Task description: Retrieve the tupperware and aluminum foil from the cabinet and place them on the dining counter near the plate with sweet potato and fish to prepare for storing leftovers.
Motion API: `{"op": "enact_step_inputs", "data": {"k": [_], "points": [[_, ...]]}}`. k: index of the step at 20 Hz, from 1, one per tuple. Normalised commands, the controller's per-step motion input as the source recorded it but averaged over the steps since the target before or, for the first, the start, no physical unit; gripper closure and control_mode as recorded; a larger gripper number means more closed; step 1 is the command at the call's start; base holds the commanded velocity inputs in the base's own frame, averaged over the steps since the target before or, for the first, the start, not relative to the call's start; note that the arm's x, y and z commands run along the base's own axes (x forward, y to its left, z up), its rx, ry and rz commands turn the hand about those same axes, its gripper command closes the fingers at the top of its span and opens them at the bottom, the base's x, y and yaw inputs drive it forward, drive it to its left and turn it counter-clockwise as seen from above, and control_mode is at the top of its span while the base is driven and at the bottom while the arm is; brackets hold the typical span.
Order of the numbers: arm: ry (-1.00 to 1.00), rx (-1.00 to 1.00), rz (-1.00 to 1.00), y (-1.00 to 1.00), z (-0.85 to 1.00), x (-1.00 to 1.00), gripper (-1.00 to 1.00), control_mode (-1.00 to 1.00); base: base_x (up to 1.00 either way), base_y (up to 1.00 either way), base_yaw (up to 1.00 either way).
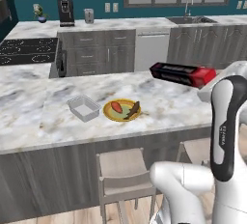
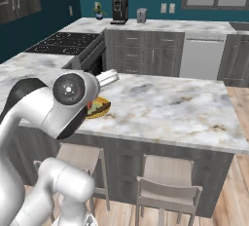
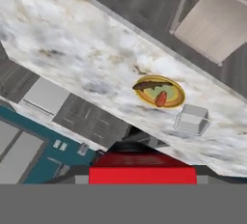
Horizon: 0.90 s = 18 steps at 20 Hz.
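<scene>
The aluminum foil [image 1: 177, 73], a long black box with a red end, hangs in the air above the right part of the dining counter [image 1: 34, 107]. My gripper [image 3: 142, 172] is shut on it; the box's red end [image 3: 142, 166] sits between the fingers in the hand view. On the counter stands the tupperware [image 1: 83, 108] [image 3: 192, 119], and just right of it lies the yellow plate [image 1: 122, 110] [image 3: 170, 94] with the sweet potato [image 1: 116, 107] [image 3: 161, 98] and the fish [image 1: 133, 110] [image 3: 152, 85]. In the right base view my arm hides the left part of the plate [image 2: 100, 107]. Cabinets are in view.
Stools [image 1: 120, 170] [image 2: 168, 178] stand against the counter's near side. Behind the counter runs a marble worktop with a coffee machine [image 1: 66, 11], a sink [image 1: 190, 19] and a dark stove [image 1: 26, 51]. The counter's right half [image 2: 165, 103] is bare marble.
</scene>
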Motion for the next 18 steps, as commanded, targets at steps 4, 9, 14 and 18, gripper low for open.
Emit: {"op": "enact_step_inputs", "data": {"k": [4, 9, 14, 18], "points": [[0.17, 0.37, -0.27, 0.0, -0.27, 0.33, 1.0, -1.0, 0.0, 0.0, 0.0], [0.34, 0.35, -0.22, 0.01, -0.18, 0.39, 1.0, -1.0, 0.0, 0.0, 0.0], [0.29, 0.25, -0.14, 0.13, -0.36, 0.58, 1.0, -1.0, 0.0, 0.0, 0.0], [0.28, 0.12, -0.05, 0.32, -0.62, 0.94, 1.0, -1.0, 0.0, 0.0, 0.0]]}}
